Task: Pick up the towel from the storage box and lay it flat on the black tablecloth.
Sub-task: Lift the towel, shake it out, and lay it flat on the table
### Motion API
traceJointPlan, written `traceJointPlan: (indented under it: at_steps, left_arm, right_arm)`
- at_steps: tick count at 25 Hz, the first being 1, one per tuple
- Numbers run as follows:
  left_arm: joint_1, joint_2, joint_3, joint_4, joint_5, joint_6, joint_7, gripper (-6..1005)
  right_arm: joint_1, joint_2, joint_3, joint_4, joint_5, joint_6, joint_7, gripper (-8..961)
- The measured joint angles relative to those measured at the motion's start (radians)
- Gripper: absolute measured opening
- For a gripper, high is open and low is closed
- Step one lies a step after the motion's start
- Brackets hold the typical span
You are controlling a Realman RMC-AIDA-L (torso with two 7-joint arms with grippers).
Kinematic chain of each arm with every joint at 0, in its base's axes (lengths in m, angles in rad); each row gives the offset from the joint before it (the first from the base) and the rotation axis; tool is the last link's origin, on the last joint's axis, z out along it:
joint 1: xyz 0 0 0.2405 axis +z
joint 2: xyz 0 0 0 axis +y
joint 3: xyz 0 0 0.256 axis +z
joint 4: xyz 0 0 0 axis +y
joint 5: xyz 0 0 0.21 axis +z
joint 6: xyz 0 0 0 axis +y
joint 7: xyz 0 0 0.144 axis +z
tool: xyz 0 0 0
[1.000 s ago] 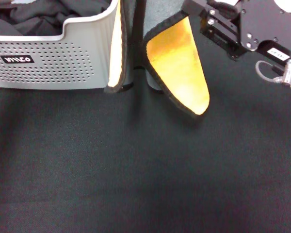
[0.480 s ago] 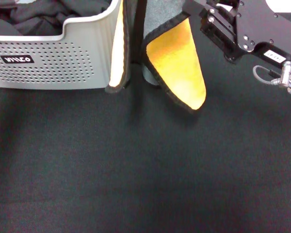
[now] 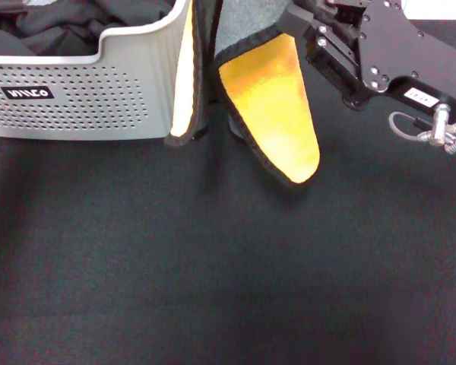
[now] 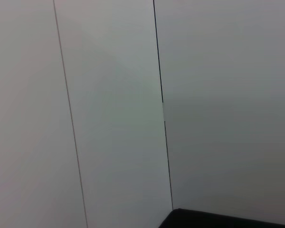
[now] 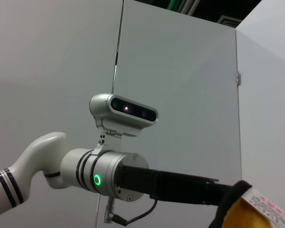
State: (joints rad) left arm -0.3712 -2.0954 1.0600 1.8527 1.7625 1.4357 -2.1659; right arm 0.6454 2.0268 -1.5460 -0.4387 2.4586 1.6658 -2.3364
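The towel [image 3: 277,106] hangs in the air just right of the storage box [image 3: 76,99], its yellow-orange side and black edging facing me. A second fold of it [image 3: 184,76] droops against the box's right corner. My right gripper [image 3: 298,17] is at the top of the head view, closing on the towel's upper edge. In the right wrist view a towel corner [image 5: 247,213] with a white tag shows, and my left arm [image 5: 109,175] reaches toward it, raised high; its tip is hidden behind the cloth. The black tablecloth [image 3: 213,274] spreads below.
A bunched black garment [image 3: 68,19] fills the storage box. A cable and metal plug [image 3: 433,133] dangle from the right arm. The left wrist view holds grey wall panels [image 4: 114,118] and a black shape at the bottom right.
The right arm has shifted a little to the left, carrying the hanging yellow-orange lobe leftward, closer to the box. The fold at the box corner has stayed put.
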Motion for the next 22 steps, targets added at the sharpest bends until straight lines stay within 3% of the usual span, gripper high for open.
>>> traceJointPlan:
  at_steps: [8,22]
  left_arm:
    - [0.001,0.0,0.008,0.0,0.0,0.0,0.0,31]
    - [0.046,0.001,0.025,-0.055,-0.029,0.014,0.065,33]
  right_arm:
    - [0.006,-0.002,-0.002,0.0,-0.019,0.0,-0.005,148]
    - [-0.055,-0.003,0.023,-0.021,0.02,0.021,-0.059,19]
